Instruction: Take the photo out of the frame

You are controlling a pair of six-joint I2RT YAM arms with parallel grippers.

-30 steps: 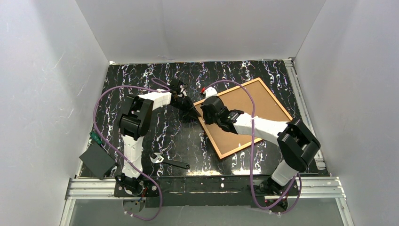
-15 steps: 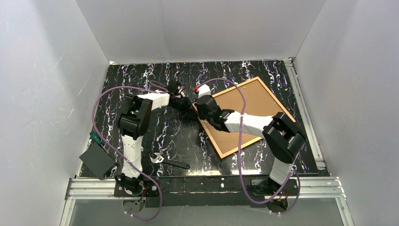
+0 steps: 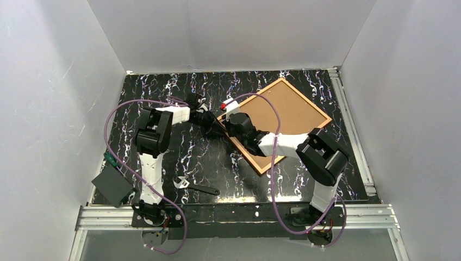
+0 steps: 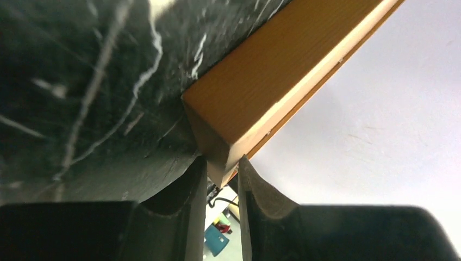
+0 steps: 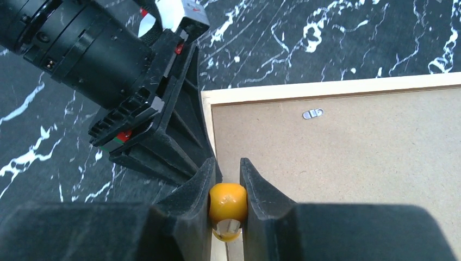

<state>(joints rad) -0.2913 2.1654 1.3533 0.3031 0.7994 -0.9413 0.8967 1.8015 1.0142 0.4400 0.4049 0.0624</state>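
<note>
The frame (image 3: 306, 98) lies face down and slanted on the black marble table, its slim orange-brown border around the tan board (image 3: 282, 111) on the photo's back. The picture side is hidden. My left gripper (image 3: 213, 122) is shut on the frame's left corner (image 4: 272, 70), which is wedged between its fingertips (image 4: 222, 166). My right gripper (image 3: 228, 128) hangs over the same corner, just inside the border (image 5: 326, 87). It (image 5: 228, 168) is shut on a small yellow rounded thing (image 5: 228, 200) above the board (image 5: 353, 157). A small metal clip (image 5: 312, 113) sits on the board.
A wrench (image 3: 195, 187) lies near the front between the arm bases. A black flat object (image 3: 111, 186) sits at the front left corner, a green item (image 3: 111, 159) beside it. White walls enclose the table, and a metal rail (image 3: 353, 130) runs along the right side.
The frame has swung counter-clockwise about its left corner, its far corner moving left and back. The right arm has folded leftward toward that corner. Both grips are unchanged.
</note>
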